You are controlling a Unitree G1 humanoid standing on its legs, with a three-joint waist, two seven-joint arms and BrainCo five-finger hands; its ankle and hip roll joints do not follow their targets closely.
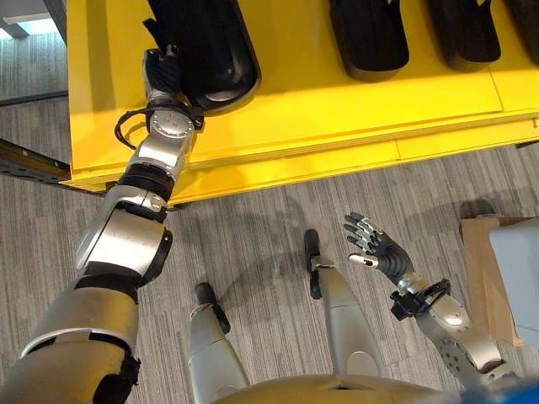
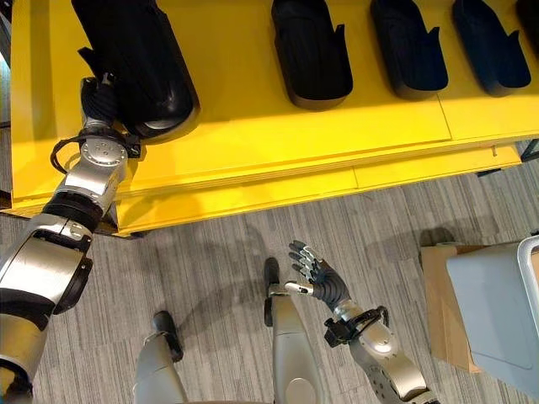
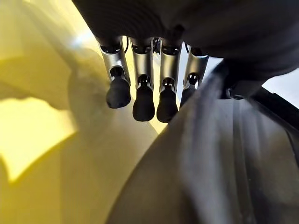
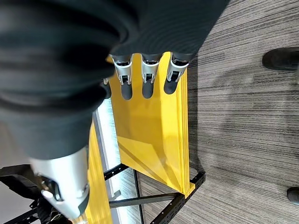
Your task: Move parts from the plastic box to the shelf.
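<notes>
Left hand [image 1: 162,74] holds the black part [image 1: 206,46] on the yellow shelf [image 1: 320,109] — fingers closed. Right hand [image 1: 375,246] hangs open over the floor [image 1: 253,219], empty.

**Left arm extended, right hand low and open**

The left hand [image 1: 162,74] sits at the frame's upper left, arm stretched upward, fingers [image 3: 143,100] closed. The right hand [image 1: 376,249], at lower right, is raised with fingers spread.

Workshop or factory floor: yellow metal shelf [image 2: 253,160] on black frame, row of black moulded parts [image 2: 312,55], grey striped carpet floor [image 2: 210,269].
</notes>
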